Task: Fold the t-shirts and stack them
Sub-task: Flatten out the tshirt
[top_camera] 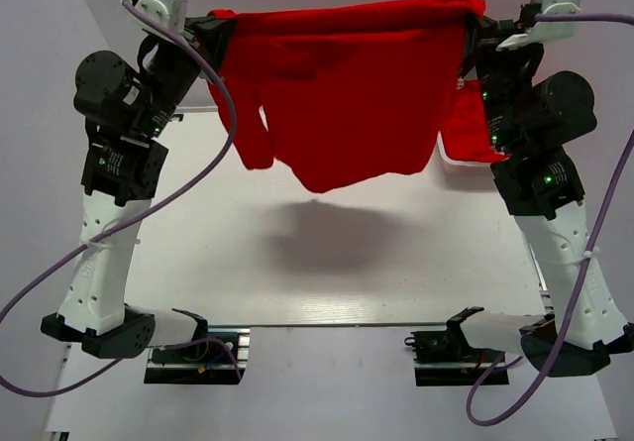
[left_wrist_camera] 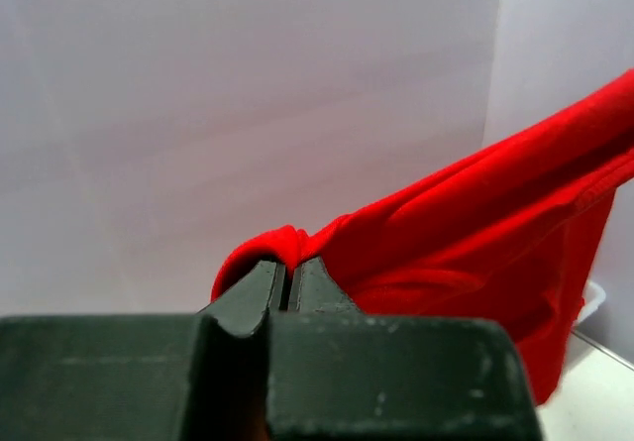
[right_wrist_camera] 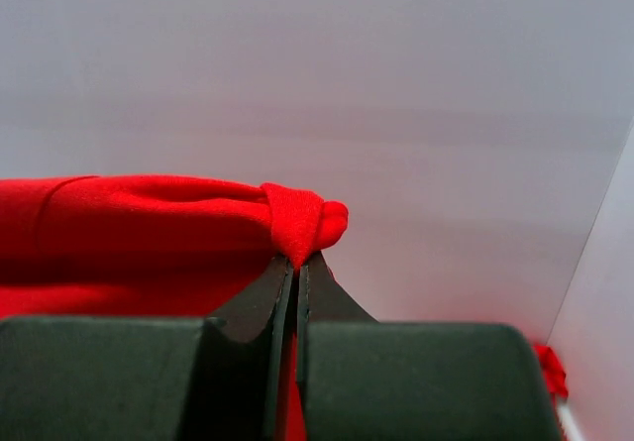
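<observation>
White table (top_camera: 327,292) below. Left gripper (top_camera: 203,27) pinches one end of the t-shirt (top_camera: 347,94), which hangs stretched in mid-air. Right gripper (top_camera: 474,27) pinches the other end. Step judged: spreading. Next move calls for lowering it flat.

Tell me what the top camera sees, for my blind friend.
A red t-shirt hangs stretched out above a white table. The left end effector pinches one top end and the right end effector pinches the other. More red cloth peeks out at the back right.
</observation>
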Motion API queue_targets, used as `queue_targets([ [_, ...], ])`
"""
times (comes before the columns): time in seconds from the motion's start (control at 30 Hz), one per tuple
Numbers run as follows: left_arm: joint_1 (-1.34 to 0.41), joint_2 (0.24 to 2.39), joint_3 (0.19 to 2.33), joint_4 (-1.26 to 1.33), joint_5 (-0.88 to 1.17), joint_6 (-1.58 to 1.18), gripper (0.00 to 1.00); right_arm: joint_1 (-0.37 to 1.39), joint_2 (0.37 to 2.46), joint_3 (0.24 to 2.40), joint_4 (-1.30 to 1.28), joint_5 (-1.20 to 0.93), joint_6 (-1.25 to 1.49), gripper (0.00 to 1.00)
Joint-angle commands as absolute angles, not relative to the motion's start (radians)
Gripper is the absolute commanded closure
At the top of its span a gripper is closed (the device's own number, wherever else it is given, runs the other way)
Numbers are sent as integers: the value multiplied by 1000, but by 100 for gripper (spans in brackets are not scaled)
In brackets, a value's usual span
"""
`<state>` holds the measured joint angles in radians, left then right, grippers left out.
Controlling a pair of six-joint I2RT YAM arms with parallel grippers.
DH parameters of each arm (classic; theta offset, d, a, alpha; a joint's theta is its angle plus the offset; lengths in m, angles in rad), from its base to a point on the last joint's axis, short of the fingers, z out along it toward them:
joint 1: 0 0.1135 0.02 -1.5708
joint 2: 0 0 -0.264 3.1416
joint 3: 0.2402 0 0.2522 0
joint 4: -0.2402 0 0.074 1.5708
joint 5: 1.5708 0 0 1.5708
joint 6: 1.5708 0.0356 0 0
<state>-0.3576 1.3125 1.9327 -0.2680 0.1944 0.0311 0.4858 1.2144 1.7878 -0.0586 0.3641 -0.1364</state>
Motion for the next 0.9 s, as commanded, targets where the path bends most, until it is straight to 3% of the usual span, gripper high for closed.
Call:
queue_targets([
  [0.0,-353,1345,2037,-311,112,55,100,480,1210,1832,49,419,-205,100],
  [0.33,-330,1752,2324,-477,-119,-9,100,468,1487,1893,72,548,-267,100],
  [0.43,-321,1842,2355,-401,-160,15,100,443,1624,2009,93,566,-276,100],
  [0.57,-321,1898,2471,-241,-112,34,100,426,1826,2367,98,517,-261,100],
  [0.63,-321,1898,2503,-223,-89,34,100,426,1830,2408,126,476,-258,100],
  [0.73,-321,1852,2513,-206,-75,52,100,426,1734,2277,201,428,-235,100],
  [0.87,-321,1758,2349,-270,-35,75,100,428,1531,2019,198,376,-183,100],
])
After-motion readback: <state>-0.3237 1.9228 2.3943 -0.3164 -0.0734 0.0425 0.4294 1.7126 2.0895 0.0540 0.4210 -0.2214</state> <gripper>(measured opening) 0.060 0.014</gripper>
